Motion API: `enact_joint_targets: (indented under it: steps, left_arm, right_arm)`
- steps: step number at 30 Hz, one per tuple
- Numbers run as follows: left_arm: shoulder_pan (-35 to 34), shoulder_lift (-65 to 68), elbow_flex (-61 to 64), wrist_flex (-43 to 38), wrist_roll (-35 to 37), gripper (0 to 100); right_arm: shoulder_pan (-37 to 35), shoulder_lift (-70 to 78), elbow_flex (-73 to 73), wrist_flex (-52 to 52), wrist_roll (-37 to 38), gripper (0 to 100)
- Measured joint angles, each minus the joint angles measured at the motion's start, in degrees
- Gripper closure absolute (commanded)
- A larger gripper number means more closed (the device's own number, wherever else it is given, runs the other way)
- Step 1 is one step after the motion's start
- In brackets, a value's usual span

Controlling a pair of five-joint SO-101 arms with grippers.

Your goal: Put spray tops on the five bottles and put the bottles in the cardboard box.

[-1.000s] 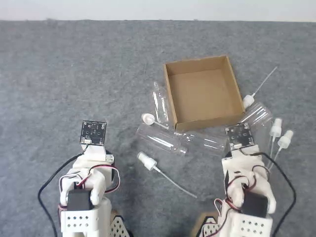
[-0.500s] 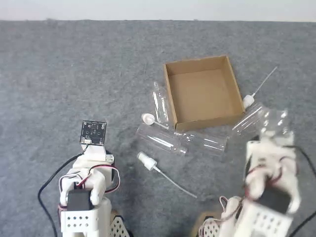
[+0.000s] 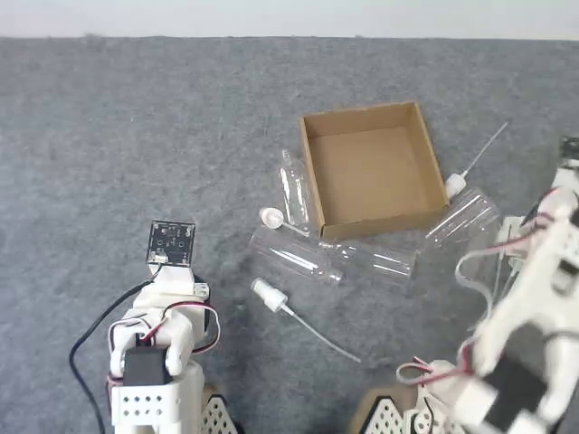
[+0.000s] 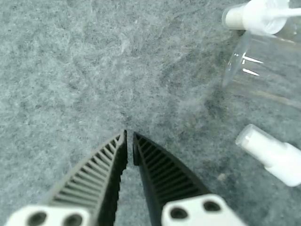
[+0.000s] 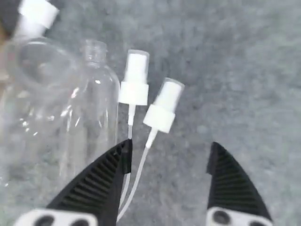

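White spray tops (image 5: 134, 87) near spread right end effector (image 5: 170, 145); left end effector (image 4: 130, 135) pressed together.

White arms (image 3: 161, 312), black ribbed tools (image 4: 129, 137), red-white cables (image 3: 217, 327).

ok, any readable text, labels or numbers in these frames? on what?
None readable.
The cardboard box, the clear bottles and the white spray tops are plain, with no labels.
The small black board on the left arm's wrist has marks too small to read.

Coarse grey felt (image 3: 136, 117) underfoot throughout — a pale wall strip (image 3: 271, 18) along its far edge.
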Motion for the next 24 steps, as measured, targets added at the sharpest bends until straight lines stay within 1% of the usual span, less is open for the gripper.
enact_joint_targets:
  steps: [4, 7, 12, 20, 24]
  left_arm:
    - [0.0, 0.0, 0.0, 0.0, 0.0, 99]
    - [0.0, 0.0, 0.0, 0.0, 0.0, 99]
    - [0.0, 0.0, 0.0, 0.0, 0.0, 99]
    - [0.0, 0.0, 0.0, 0.0, 0.0, 99]
    - [0.0, 0.0, 0.0, 0.0, 0.0, 99]
  right_arm:
    - [0.1, 13.0, -7.0, 0.0, -0.1, 76.4]
    - [0.3, 20.0, -10.8, -0.5, -1.7, 76.8]
    - [2.4, 28.2, -12.3, -5.7, -3.1, 84.8]
    - [6.3, 30.4, -14.5, -7.6, -3.0, 98.4]
    - [6.9, 30.5, -14.8, -7.7, -0.3, 99.2]
